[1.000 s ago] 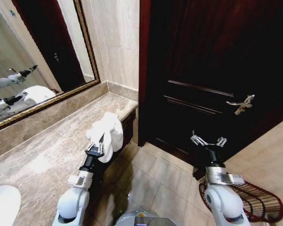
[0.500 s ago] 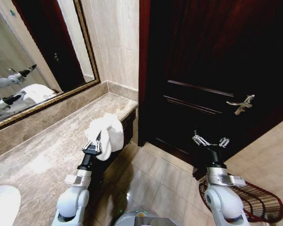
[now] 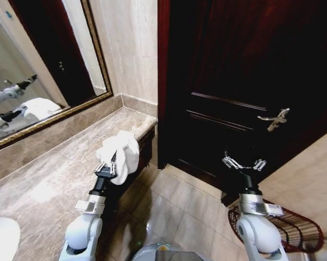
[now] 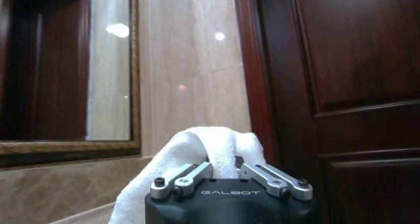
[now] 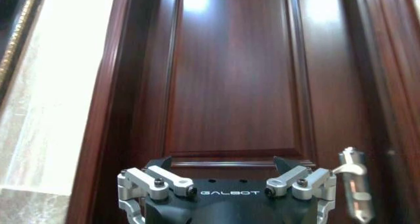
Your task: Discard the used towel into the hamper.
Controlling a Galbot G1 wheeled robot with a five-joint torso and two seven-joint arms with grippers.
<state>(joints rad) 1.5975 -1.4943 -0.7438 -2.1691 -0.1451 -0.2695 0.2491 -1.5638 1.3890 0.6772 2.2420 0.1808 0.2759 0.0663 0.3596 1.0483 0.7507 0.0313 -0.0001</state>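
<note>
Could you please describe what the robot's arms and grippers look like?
Both arms have glossy white rounded shells, silver-grey wrist brackets and black forearm sections. The left gripper and right gripper have black bodies marked GALBOT in pale letters, with silver metal linkage fingers fixed by dark screws.

The hamper is partly hidden behind the right arm and ends just above the head view's lower edge, while the towel is cut by the left wrist view's bottom edge.

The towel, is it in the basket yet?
Not yet. The white towel is bunched in the left gripper, over the counter edge. The basket sits on the floor behind the right arm.
</note>
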